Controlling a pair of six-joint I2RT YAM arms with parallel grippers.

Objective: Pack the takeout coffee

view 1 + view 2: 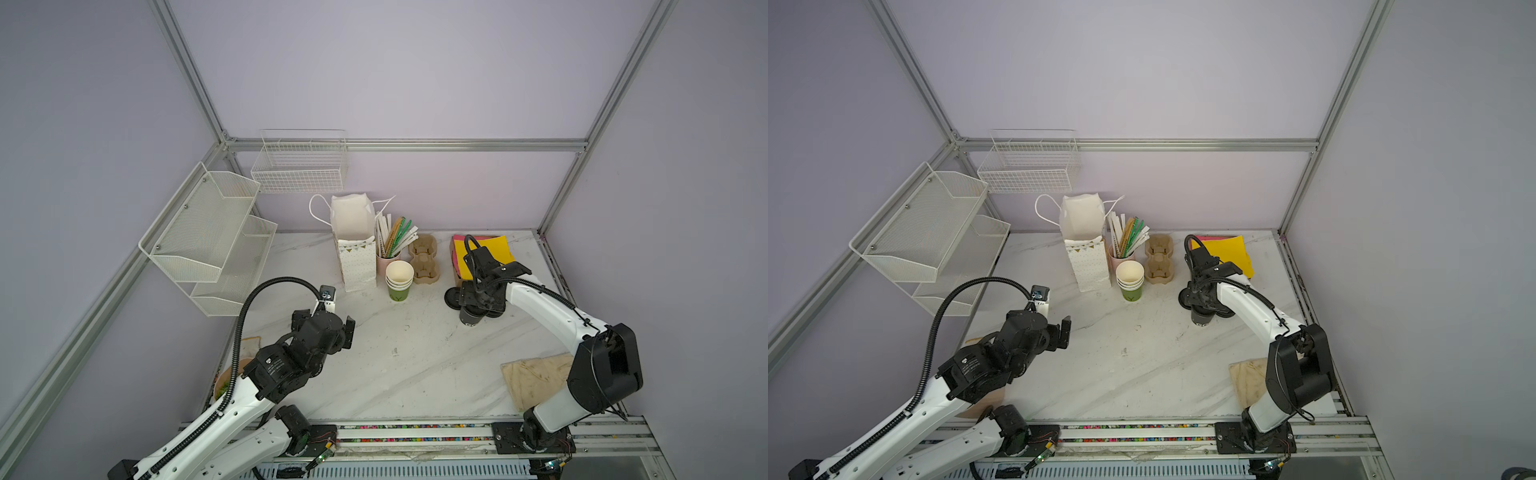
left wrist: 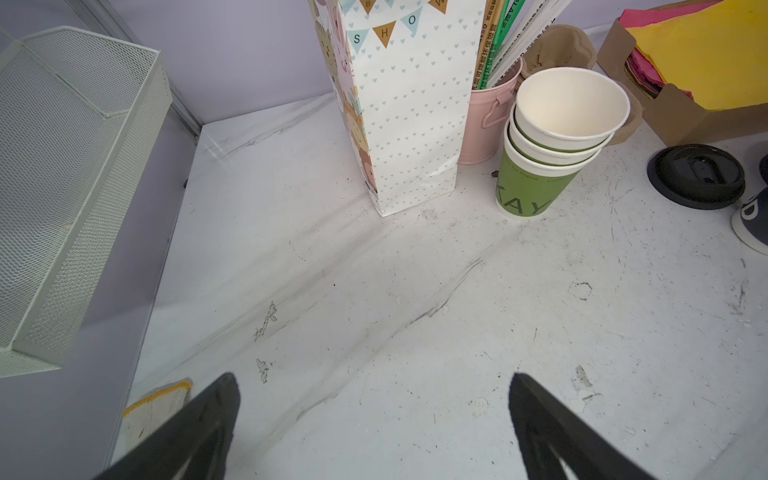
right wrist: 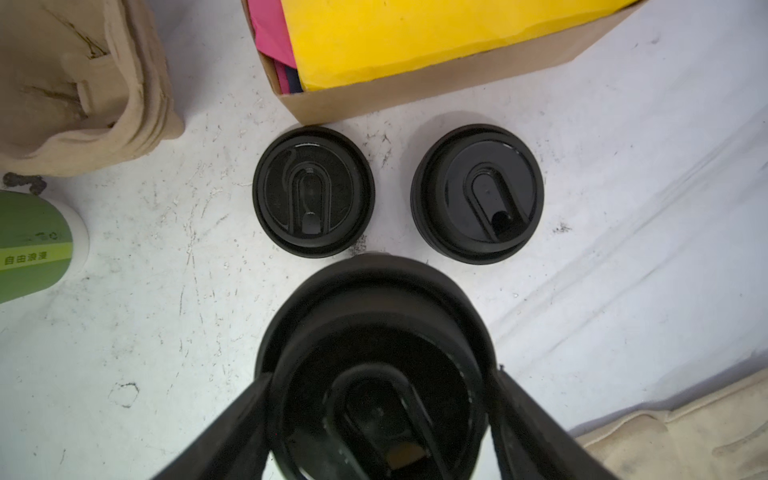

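right gripper [image 3: 380,374] sits straight over the takeout cup [image 1: 471,319], fingers [image 3: 232,424] straddling its black lid [image 3: 374,324] on either side. pinching or just clear, can't tell from here. cup stands upright on the marble table [image 1: 415,374], long axis vertical, well apart from the open gift bag [image 1: 358,266] off to its left in a top view. right arm's plainly the nearer one. left gripper [image 2: 374,415] hangs spread wide, nothing in it, facing the bag.

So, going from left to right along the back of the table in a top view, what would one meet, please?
White gift bag → pink cup of straws → cardboard cup carrier → yellow paper in its box.
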